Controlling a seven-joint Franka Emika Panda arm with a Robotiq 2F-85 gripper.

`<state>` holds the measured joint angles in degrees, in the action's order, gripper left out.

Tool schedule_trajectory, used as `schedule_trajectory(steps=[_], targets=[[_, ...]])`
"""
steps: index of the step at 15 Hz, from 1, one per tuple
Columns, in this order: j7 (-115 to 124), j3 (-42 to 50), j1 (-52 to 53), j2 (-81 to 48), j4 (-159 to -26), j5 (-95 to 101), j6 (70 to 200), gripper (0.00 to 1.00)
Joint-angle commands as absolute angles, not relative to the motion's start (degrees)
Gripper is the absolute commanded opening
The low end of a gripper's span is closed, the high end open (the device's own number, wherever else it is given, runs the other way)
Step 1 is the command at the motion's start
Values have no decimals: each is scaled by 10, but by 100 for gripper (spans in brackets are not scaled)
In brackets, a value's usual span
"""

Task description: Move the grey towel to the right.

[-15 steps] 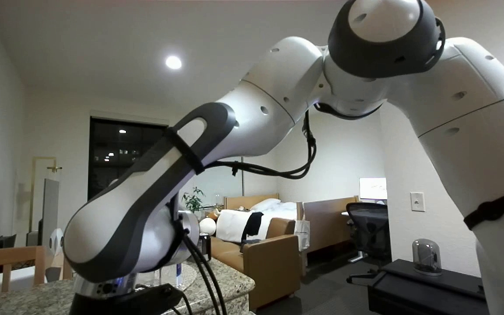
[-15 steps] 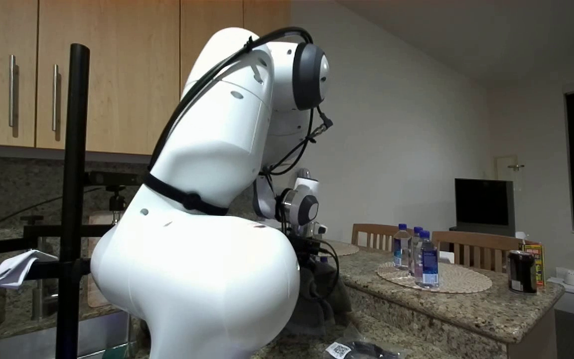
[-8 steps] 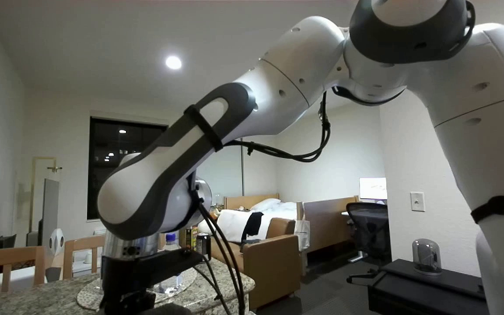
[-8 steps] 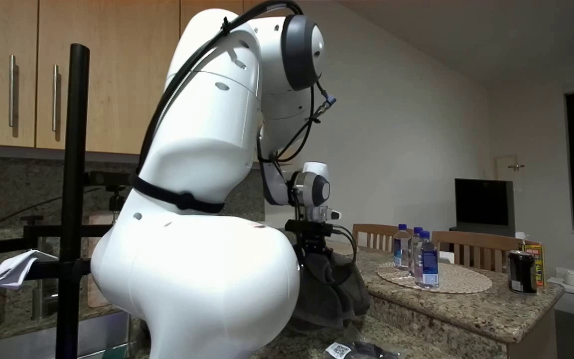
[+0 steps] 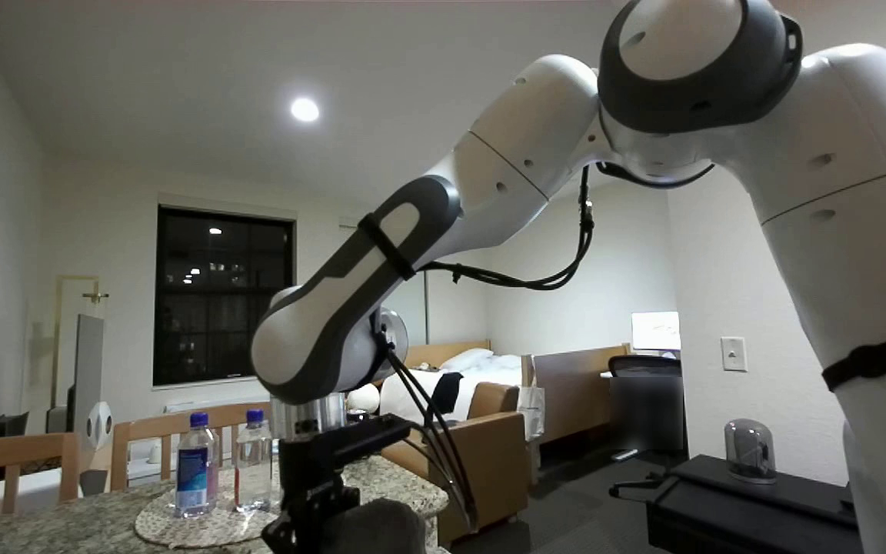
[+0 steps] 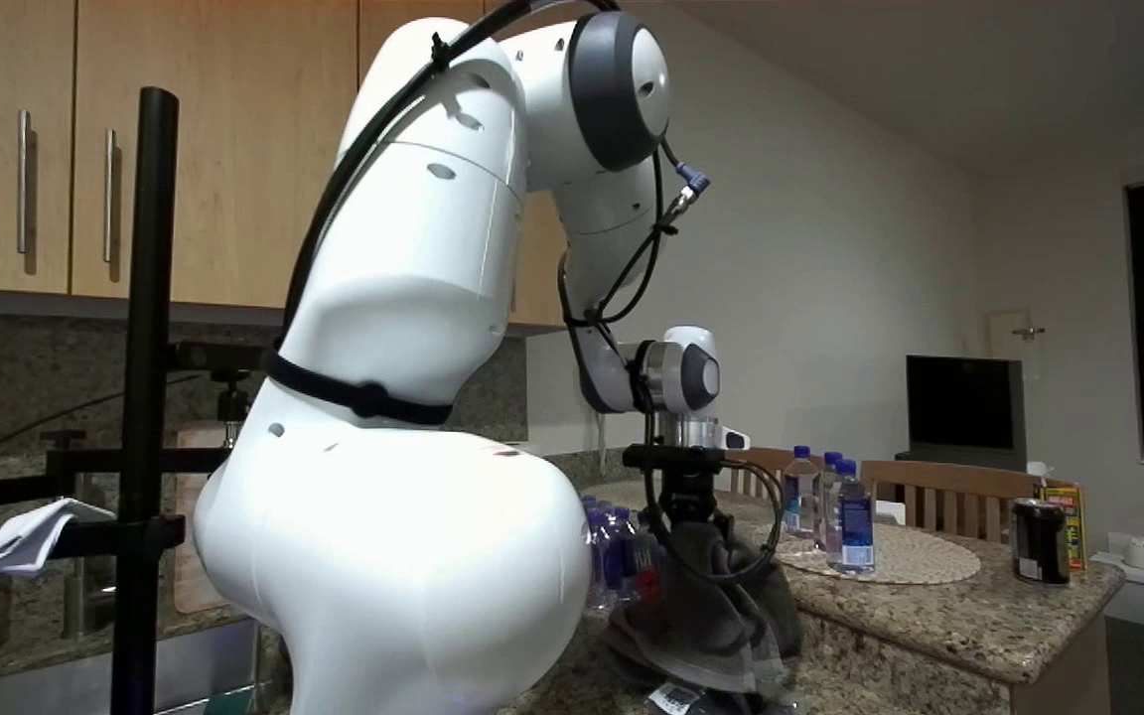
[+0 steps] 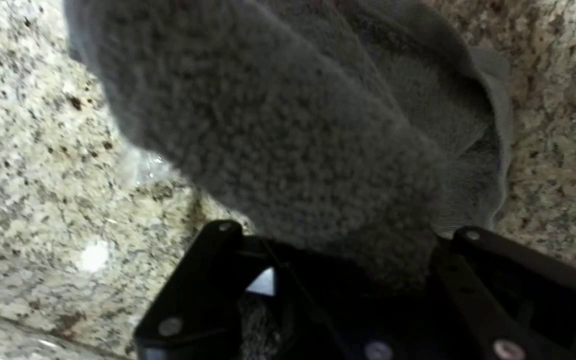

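Hanging over the speckled granite counter (image 7: 33, 200), the grey towel (image 6: 716, 601) points down, its long way running from the black gripper (image 6: 699, 521) to its wide bottom end. I cannot tell if that end touches the counter. The gripper pinches the towel's top. In the wrist view, a thick fold slants up to the left. The towel is dark, crumpled and fuzzy, with little bumps on that fold and a paler rim. The counter is pale with black and brown dots.
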<state>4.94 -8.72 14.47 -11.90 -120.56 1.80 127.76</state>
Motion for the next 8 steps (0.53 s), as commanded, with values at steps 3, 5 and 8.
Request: schedule_trajectory(steps=[3,5,8], targets=[[56,-62,103,-129,-1205,14,1206,8],[54,-57,93,-133,-1209,9,1176,8],[48,-59,85,-138,-1221,-10,1115,8]])
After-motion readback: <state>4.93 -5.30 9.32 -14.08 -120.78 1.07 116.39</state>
